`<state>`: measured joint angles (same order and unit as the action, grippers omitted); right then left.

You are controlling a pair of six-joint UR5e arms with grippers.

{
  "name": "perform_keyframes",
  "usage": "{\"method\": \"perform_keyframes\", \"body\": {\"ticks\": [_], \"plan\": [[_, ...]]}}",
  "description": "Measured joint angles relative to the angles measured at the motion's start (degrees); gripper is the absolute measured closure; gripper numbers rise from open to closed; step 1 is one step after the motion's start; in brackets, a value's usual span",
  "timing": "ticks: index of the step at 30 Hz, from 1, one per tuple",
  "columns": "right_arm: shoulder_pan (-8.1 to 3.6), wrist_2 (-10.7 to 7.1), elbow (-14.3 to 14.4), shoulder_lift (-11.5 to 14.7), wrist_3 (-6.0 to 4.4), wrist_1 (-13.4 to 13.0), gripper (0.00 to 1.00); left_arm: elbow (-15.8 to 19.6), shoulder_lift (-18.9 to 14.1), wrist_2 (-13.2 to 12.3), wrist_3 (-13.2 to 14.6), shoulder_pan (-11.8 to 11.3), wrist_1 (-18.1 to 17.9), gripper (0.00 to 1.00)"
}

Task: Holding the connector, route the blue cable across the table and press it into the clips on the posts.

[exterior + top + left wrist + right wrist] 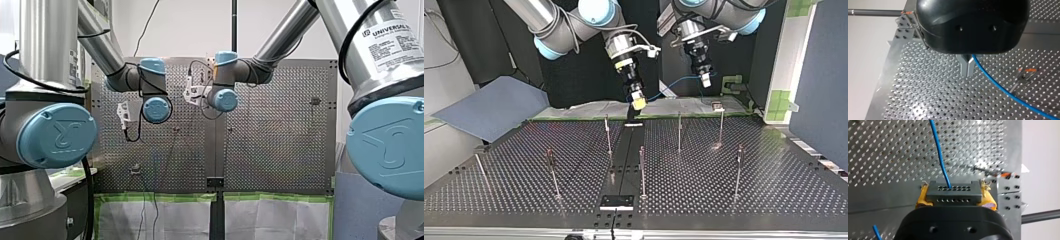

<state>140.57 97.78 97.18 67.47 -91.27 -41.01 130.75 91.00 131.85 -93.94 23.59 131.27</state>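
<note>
Right pincer [955, 195] clamps the connector [953, 188], the blue cable [938, 152] leading ahead of it. Left pincer [967, 72] is pressed together on the cable. Risk: slack between the pincers may snag a post [679, 131], or tension may pull the cable out of the connector.

A blue-grey sheet [491, 107] lies slanted off the counter's [774, 185] corner at the top view's left. Along the counter's far edge in that view lie white cloths [589, 109] bordered with green tape [160, 197]. The front view shows two of them side by side, with a dark gap between. A black strip [624, 150] runs down the counter's middle, with a small black plate [616, 201] at its near end. At the top view's right stands a white panel [791, 55] bearing green tape squares [780, 100]. In the front view a black pole [234, 25] stands against the pale wall.
</note>
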Motion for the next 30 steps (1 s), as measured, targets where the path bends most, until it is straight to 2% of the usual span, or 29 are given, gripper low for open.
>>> {"method": "perform_keyframes", "body": {"ticks": [3,12,17,20,25,30], "plan": [[0.42,-0.09,-1.41,-0.05,-0.39,0.69,1.00,-0.03,-1.78,-1.70,-0.33,-1.76,1.78,1.00],[1.86,-1.25,-4.64,-0.75,-2.73,1.51,1.00,-1.08,-6.91,-6.80,-2.70,-6.89,5.84,1.00],[2.44,-1.44,-7.17,-1.94,-3.14,3.65,1.00,-2.87,-9.66,-9.46,-3.40,-9.63,6.70,1.00],[2.54,-1.45,-8.90,-2.17,-3.36,5.13,1.00,-3.90,-11.02,-10.21,-3.48,-11.18,6.97,1.00],[2.52,-1.42,-11.80,-2.27,-3.76,7.38,1.00,-5.47,-10.72,-10.63,-3.39,-13.75,7.53,1.00],[2.38,-1.50,-14.61,-2.33,-4.08,9.67,1.00,-6.26,-9.12,-12.40,-3.64,-16.33,7.59,1.00]]}}
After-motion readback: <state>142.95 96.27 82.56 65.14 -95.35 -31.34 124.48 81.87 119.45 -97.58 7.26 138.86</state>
